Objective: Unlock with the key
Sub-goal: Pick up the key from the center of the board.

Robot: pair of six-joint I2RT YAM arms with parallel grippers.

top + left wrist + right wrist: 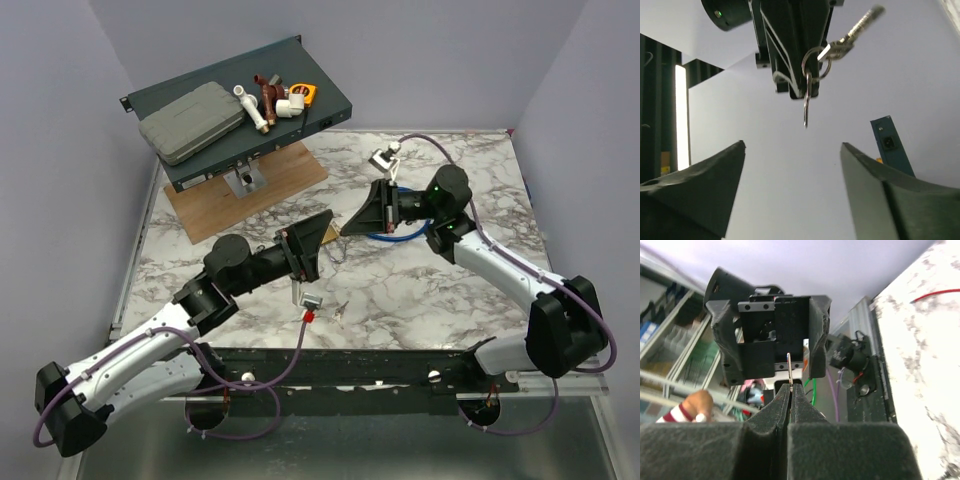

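Observation:
My right gripper (791, 386) is shut on the key (789, 371), a thin silver blade that sticks out edge-on past its fingertips. In the left wrist view the key (806, 102) hangs from the right gripper (792, 90) with a wire ring (815, 62) and a second silvery piece (860, 25) attached. My left gripper (792, 145) is open and faces it, with nothing between its fingers. From above, the two grippers meet tip to tip over the table's middle, the left gripper (325, 240) just left of the right gripper (347, 230).
A dark tray (300, 75) holding a grey case and pipe fittings sits at the back left over a wooden board (290, 180). A small camera is mounted on the left wrist.

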